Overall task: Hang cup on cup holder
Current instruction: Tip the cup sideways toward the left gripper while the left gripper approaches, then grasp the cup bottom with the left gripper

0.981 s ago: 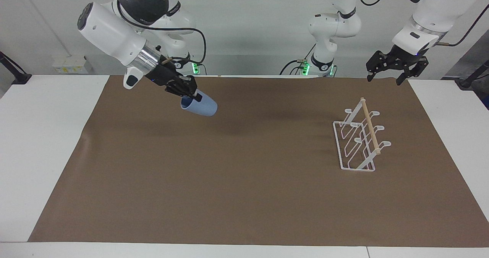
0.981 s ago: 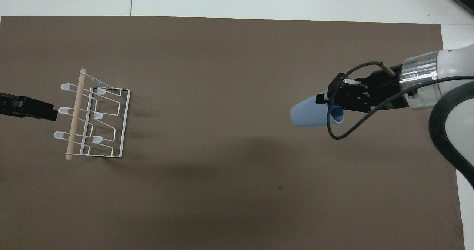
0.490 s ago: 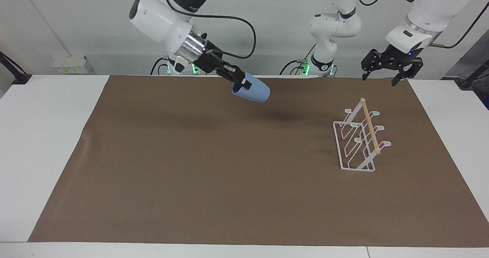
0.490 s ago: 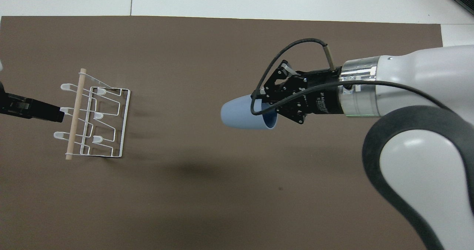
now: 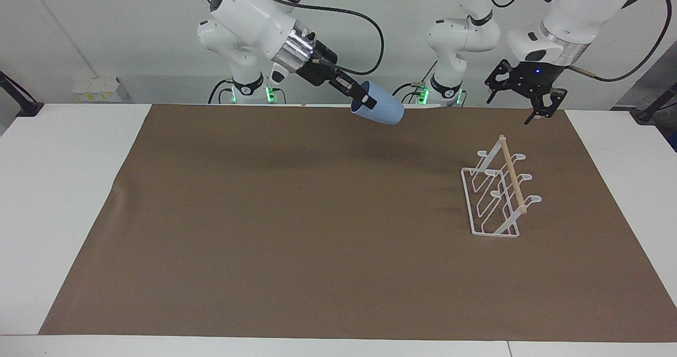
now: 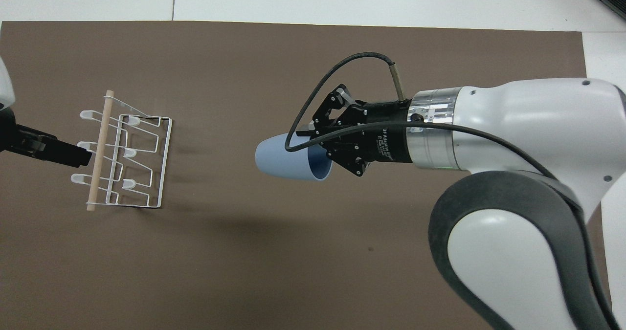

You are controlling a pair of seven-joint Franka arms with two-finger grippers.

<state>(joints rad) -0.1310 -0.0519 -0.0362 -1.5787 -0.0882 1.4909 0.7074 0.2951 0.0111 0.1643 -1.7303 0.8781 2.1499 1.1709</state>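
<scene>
A brown mat (image 5: 296, 230) covers the white counter (image 5: 69, 188), with the white wire cup holder (image 5: 497, 195) standing on it toward the left arm's end, its prongs bare. The right gripper (image 5: 365, 99), high over the mat's middle, has its jaws clenched on the rim of the light-blue cup (image 5: 383, 109), which is carried tilted on its side, base leading toward the rack and well apart from it. The left gripper (image 5: 521, 90) moves with jaws released, in the air by the mat's edge just robot-side of the rack.

The pinch takes only 1 wall of a smooth, tapered cup, so a quick swing or a knock against the wooden dowel (image 5: 512, 173) could twist it loose. A mouth arriving off-line with a prong could shove the light rack along the mat or tip it. The 2 arms may also crowd each other at the rack.
</scene>
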